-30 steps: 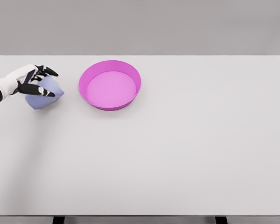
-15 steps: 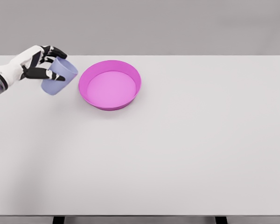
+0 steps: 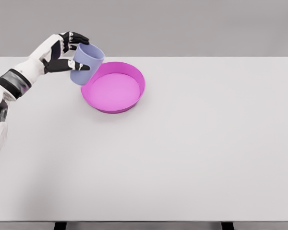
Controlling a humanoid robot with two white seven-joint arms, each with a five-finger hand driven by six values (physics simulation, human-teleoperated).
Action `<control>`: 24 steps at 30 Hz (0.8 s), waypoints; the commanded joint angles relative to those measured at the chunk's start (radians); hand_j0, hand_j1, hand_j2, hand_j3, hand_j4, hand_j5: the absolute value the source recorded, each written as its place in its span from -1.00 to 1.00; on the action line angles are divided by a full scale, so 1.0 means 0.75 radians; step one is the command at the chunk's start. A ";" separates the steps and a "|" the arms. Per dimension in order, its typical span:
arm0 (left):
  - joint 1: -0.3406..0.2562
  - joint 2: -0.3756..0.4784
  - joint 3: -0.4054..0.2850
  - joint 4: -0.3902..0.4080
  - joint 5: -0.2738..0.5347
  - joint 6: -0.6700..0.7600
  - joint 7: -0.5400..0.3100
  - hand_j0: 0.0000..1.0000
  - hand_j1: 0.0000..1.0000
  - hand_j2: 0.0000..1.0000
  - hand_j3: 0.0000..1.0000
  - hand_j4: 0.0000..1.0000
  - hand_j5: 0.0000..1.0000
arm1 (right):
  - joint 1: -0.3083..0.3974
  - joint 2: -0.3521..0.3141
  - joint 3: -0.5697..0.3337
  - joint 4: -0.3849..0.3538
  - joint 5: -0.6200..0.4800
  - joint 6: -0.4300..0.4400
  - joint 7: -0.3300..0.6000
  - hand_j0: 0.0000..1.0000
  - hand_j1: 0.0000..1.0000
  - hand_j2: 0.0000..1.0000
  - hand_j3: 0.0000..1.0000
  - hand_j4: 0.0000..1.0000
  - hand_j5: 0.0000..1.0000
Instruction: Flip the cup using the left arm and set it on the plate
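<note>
Cup (image 3: pixel 86 63) tilted between curled left hand (image 3: pixel 62 51) fingers, over plate (image 3: pixel 113 87) rim

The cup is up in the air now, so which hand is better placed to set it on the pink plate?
Left. The left hand already grips the lavender cup, tilted in the air at the left rim of the plate. The right arm does not show in the picture.

The left hand (image 3: pixel 62 52) has carried the lilac cup (image 3: pixel 86 63) up off the tabletop and rightward. The cup now hangs tilted over the pink plate's (image 3: pixel 134 98) upper-left rim. More of the arm shows at the frame's left.
</note>
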 commanded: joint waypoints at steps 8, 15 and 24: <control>0.022 -0.153 0.042 0.081 0.028 -0.258 0.019 0.23 0.23 0.23 0.23 0.23 0.23 | 0.000 0.000 0.000 0.000 0.000 0.000 0.000 1.00 1.00 1.00 1.00 1.00 1.00; 0.067 -0.186 0.032 0.092 0.024 -0.438 0.205 0.21 0.21 0.21 0.21 0.21 0.21 | 0.000 0.000 0.000 0.000 0.000 0.000 0.000 1.00 1.00 1.00 1.00 1.00 1.00; 0.108 -0.298 0.022 0.134 0.026 -0.604 0.232 0.22 0.22 0.22 0.22 0.22 0.22 | -0.002 0.000 0.000 0.000 0.000 0.000 0.000 1.00 1.00 1.00 1.00 1.00 1.00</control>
